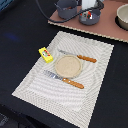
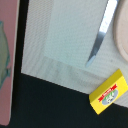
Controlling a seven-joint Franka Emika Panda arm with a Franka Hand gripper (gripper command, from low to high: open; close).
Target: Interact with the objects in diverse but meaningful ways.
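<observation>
Yellow packet (image 1: 46, 54) lies flat on the placemat's (image 1: 95, 85) far-left edge, in the exterior view left of the tan plate (image 1: 68, 65). Long axis runs diagonal, upper-left to lower-right. Yellow block, red and green markings on top. Knife (image 1: 78, 57) and fork (image 1: 64, 79) flank the plate. Pot (image 1: 67, 8) sits far back. Gripper state: cannot tell.

- A black bench (image 1: 20, 35) fills the scene
- A pale woven placemat (image 1: 95, 87) lies at its middle
- A pinkish-brown board (image 1: 107, 27) sits at the far right
</observation>
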